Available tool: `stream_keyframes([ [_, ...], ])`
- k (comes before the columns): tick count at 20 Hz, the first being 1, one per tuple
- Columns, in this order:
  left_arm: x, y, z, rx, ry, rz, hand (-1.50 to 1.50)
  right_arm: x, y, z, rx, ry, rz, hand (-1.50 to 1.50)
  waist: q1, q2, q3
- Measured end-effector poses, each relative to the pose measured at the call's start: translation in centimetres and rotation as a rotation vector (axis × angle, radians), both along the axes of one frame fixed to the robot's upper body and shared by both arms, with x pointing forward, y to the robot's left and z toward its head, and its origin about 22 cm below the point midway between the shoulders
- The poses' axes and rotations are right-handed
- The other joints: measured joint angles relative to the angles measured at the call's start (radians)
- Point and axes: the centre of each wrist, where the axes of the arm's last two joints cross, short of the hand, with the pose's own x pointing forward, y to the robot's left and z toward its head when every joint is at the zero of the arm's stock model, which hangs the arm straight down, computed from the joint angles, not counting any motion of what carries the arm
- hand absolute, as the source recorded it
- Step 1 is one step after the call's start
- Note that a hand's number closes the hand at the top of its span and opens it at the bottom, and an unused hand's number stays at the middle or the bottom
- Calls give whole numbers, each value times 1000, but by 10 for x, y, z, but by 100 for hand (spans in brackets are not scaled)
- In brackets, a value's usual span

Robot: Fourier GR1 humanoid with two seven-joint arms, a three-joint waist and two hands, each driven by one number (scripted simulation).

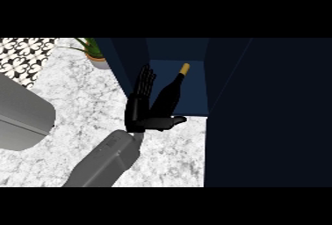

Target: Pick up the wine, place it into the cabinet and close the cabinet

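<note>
Viewing the wine (170,93) inside the cabinet (194,57), I note rigid, slippery, breakable glass; my hand (144,110), at its 9 o'clock, is open-fingered; grasp mid-body.

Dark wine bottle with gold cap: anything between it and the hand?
Nothing. In the head view the left hand is open right beside the dark wine bottle, which is tilted inside the navy cabinet.

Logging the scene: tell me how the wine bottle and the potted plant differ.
The wine bottle is dark with a gold top; the potted plant is green in a pale pot. The bottle sits inside the open cabinet; the plant stands outside on the marble counter. The left hand is beside the bottle only.
</note>
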Motion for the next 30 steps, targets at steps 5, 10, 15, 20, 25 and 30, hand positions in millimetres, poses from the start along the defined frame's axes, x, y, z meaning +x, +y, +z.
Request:
stream_keyframes([
  [5, -34, 16, 29, 8, -13, -55, -150, -2, 9, 2, 4, -6, 5, -150, -2, 0, 1],
  [10, -81, 26, 54, 0, -20, -70, -150, -5, 8, 6, -3, -14, 12, -150, -11, 3, 1],
  [15, -117, 37, 65, -15, -26, -74, -150, -3, 14, 9, -29, -19, 30, 150, -19, 7, 1],
  [20, -144, 50, 85, -19, -43, -49, -150, -6, 5, 8, -142, -16, 111, 150, -19, 7, 1],
  [25, -164, 70, 87, -2, -47, 22, -150, -15, 13, 15, -247, 8, 271, 150, -17, 7, 0],
  [30, -187, 100, 94, 12, -55, 83, -150, -26, 25, 4, -253, 102, 383, 150, -16, 6, 0],
])
